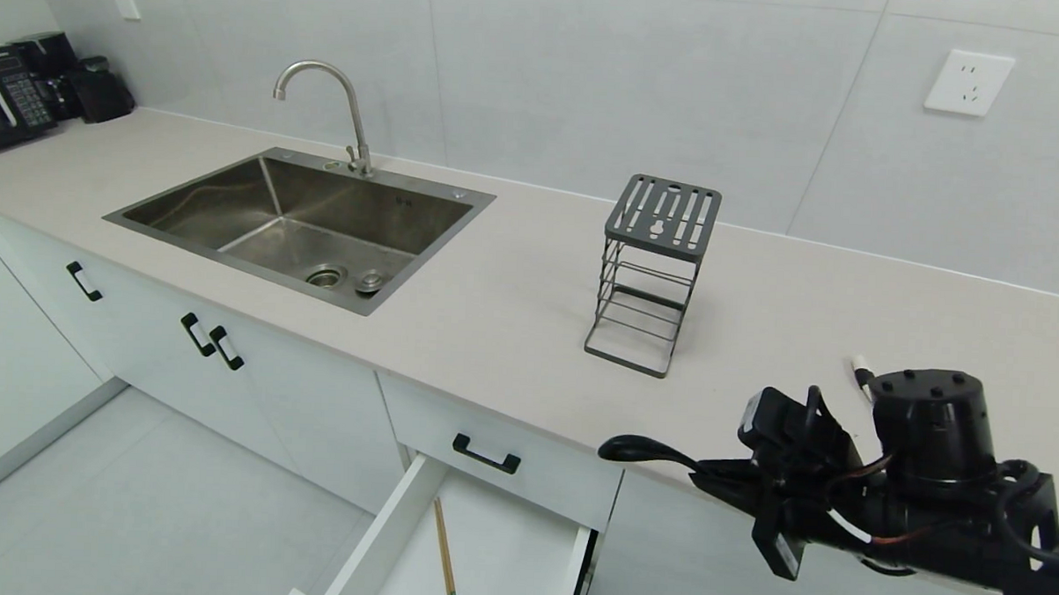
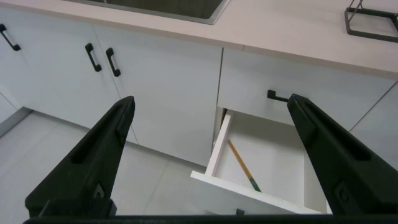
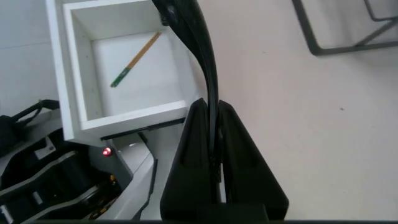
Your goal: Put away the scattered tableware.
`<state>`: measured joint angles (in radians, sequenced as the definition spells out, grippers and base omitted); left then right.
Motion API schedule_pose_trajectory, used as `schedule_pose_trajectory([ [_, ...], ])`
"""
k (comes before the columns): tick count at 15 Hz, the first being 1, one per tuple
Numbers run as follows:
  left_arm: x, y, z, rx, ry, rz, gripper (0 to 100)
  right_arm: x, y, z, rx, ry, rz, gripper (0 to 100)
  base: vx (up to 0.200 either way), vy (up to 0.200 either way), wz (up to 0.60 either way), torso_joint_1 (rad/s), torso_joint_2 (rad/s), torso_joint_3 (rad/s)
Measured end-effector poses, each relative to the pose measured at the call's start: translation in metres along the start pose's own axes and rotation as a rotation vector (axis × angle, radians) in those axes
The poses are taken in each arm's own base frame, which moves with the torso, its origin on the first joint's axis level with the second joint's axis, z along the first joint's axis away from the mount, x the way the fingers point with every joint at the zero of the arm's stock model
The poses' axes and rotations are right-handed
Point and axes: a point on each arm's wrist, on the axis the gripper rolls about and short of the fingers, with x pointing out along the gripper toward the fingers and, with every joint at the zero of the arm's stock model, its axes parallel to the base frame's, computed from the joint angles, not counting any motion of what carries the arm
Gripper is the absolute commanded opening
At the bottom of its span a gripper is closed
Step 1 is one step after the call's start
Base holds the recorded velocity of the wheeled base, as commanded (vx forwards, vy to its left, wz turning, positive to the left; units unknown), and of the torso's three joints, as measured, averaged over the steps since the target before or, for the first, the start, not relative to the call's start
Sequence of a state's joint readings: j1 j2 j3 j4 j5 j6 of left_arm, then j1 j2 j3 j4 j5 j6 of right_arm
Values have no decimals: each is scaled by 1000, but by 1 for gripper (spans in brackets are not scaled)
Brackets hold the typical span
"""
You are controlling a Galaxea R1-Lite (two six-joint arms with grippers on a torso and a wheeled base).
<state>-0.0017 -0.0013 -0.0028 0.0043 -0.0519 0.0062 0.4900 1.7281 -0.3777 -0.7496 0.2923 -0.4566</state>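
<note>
A pale tiled wall (image 1: 590,79) backs a long beige table (image 1: 512,306) that runs from far left to near right. White cabinets (image 1: 296,413) with black handles stand below its near edge.

A steel sink (image 1: 365,208) is set into the left part of the table, with a curved faucet (image 1: 354,124) standing at its far rim. Under the near edge of the table, right of the sink, a white drawer (image 1: 503,552) stands pulled open. A dark wire rack (image 1: 654,275) with a slotted top stands upright on the table, well right of the sink and farther back than the drawer. A black microwave (image 1: 3,99) sits at the far left end.

The right claw (image 1: 708,469) is at the near right, level with the table's near edge. Its fingers are pinched tight on the handle of a black spoon (image 1: 639,448). The spoon points left from the claw, and its rounded end hangs at the table's edge, just right of the open drawer. The left claw (image 2: 211,102) is spread wide and holds nothing. It is out in front of the cabinets, with the drawer seen between its fingers.

A wooden chopstick (image 1: 445,554) with a green tip lies on the drawer's floor, near its left wall. A white socket (image 1: 969,82) is on the wall at the far right.
</note>
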Motion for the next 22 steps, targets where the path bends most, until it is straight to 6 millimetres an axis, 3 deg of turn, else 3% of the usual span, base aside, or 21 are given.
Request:
schedule_pose_trajectory([
  [13, 0, 0, 0, 0, 0, 0, 100, 13, 35, 25, -88, -66, 135, 0, 0, 0, 0, 0, 0, 0],
  [17, 0, 0, 0, 0, 0, 0, 100, 32, 54, 54, -31, -104, 124, 0, 0, 0, 0, 0, 0, 0],
  [22, 0, 0, 0, 0, 0, 0, 100, 49, 81, 71, 120, -112, 87, 0, 0, 0, 0, 0, 0, 0],
])
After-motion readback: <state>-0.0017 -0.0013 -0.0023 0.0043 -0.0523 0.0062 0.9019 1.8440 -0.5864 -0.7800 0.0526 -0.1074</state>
